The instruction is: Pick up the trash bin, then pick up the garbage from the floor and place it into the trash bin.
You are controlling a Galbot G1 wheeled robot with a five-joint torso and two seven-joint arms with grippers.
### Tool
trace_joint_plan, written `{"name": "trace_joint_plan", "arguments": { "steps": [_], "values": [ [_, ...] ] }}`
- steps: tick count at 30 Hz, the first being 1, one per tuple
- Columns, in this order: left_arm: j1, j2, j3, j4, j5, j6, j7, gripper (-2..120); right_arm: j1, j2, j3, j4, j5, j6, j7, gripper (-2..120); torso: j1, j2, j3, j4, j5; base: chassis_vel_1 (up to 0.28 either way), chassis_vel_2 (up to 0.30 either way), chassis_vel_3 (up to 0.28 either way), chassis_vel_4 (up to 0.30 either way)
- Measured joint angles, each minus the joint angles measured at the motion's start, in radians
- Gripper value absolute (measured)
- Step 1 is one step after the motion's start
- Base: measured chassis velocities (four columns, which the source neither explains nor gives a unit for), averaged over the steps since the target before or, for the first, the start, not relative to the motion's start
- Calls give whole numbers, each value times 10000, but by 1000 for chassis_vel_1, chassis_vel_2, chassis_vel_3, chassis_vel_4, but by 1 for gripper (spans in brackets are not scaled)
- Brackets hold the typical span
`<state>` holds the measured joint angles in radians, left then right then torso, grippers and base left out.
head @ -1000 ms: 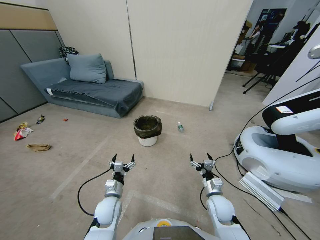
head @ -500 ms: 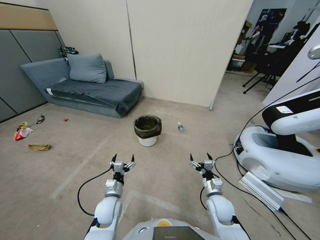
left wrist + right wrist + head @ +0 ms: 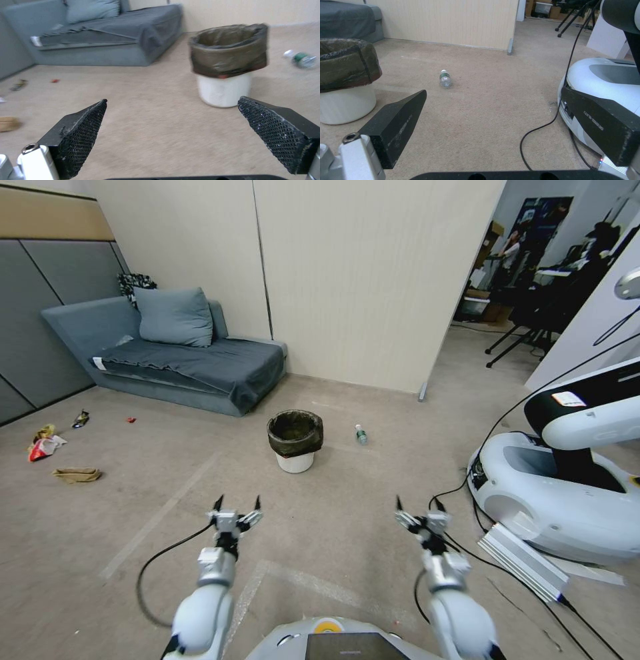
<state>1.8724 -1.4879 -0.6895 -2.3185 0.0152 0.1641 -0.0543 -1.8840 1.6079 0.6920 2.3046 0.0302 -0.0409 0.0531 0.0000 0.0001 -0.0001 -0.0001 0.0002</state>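
While both arms hang low over the floor, the left hand (image 3: 235,511) and right hand (image 3: 420,513) gape empty. Ahead, mid-floor, stands the trash bin (image 3: 295,441), apart from both: probably light, stiff plastic; its loose liner looks slippery, so pinching the rim seems safest.

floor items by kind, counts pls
Bin: 1
Bottle: 1
Litter pieces: 5 — red-white packet, yellow wrapper, tan bag, dark wrapper, red scrap
Total: 7
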Motion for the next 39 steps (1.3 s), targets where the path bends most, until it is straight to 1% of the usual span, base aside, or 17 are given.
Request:
{"name": "trace_joint_plan", "arguments": {
  "steps": [1, 2, 3, 4, 5, 6, 31, 39],
  "values": [
    [0, 0, 0, 0, 0, 0, 0, 100, 0, 0, 0, 0, 0, 0, 0, 100, 0, 0, 0, 0, 0, 0, 0, 0, 0],
    [227, 12, -96, -155, 58, 85, -38, 100, -10, -1, 12, 5, 18, -18, 2, 100, 0, 0, 0, 8, 4, 0, 0, 0, 0],
    [348, 16, -137, -229, 108, 118, -56, 100, -5, -1, 11, 7, 27, -23, 2, 100, -1, 0, 0, 10, 2, 0, 0, 0, 0],
    [416, 21, -158, -250, 139, 128, -64, 100, -22, 0, 12, 23, 29, -26, 1, 100, 0, 0, 0, 5, -4, 0, 0, 0, 0],
    [416, 21, -158, -250, 139, 128, -64, 100, -22, 0, 12, 23, 29, -26, 1, 100, 0, 0, 0, 5, -4, 0, 0, 0, 0],
    [430, 23, -167, -251, 144, 128, -66, 100, -30, 0, 18, 27, 17, -32, -22, 100, -1, 0, 0, -1, -3, 0, 0, 0, 0],
    [238, 67, -178, -58, 107, 11, 20, 100, 146, 13, -2, -80, -156, -151, -303, 100, 0, 0, 1, 1, -3, 0, 0, 0, 0],
    [209, 92, -179, -35, 53, 3, 45, 100, 158, 7, -15, -134, -280, -146, -299, 100, 0, 0, 1, 1, -2, -70, 49, 72, -52]
  ]
}}
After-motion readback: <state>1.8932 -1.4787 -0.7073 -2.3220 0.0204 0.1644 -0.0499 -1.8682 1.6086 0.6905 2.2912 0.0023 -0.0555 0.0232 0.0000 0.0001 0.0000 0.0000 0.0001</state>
